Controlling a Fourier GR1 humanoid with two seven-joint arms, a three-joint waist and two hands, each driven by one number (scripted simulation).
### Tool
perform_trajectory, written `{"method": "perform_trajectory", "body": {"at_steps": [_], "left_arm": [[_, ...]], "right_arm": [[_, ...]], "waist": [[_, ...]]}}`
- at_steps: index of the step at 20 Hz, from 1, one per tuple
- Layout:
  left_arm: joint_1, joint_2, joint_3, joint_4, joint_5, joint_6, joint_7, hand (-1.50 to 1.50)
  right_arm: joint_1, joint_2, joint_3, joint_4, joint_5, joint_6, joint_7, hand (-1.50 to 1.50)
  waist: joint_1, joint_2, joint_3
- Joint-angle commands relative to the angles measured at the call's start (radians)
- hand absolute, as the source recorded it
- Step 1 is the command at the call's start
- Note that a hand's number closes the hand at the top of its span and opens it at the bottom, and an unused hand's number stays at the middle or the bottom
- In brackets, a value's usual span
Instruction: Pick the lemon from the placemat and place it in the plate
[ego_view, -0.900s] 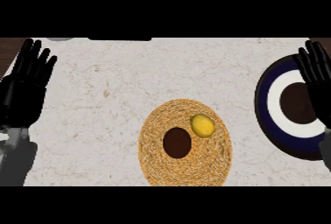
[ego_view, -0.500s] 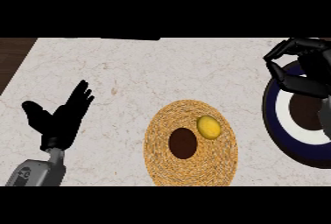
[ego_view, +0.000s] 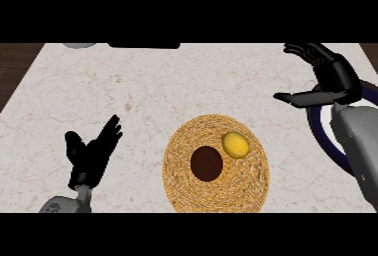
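Sitting on the right side of the round placemat, the lemon looks small, light and smooth. It may roll, so I plan to cup its sides. My right hand hangs open above the plate. My left hand rests open.

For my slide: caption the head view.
Lemon rests on woven placemat; both open hands apart from it, plate at right.

A pale marble counter fills the view. At its far edge are a grey round object and a black bar.
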Motion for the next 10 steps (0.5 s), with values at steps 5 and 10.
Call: {"method": "perform_trajectory", "body": {"at_steps": [5, 10], "left_arm": [[0.058, -0.009, -0.012, -0.005, -0.034, 0.004, -0.013, 0.0], [0.048, -0.012, 0.002, -0.009, -0.028, 0.013, 0.014, 0.0]], "right_arm": [[-0.06, -0.142, 0.123, 0.048, 0.181, 0.153, -0.018, -1.5], [-0.135, -0.172, 0.257, -0.043, 0.303, 0.229, 0.108, -1.5]], "waist": [[-0.018, -0.009, -0.003], [-0.024, -0.015, -0.004]]}}
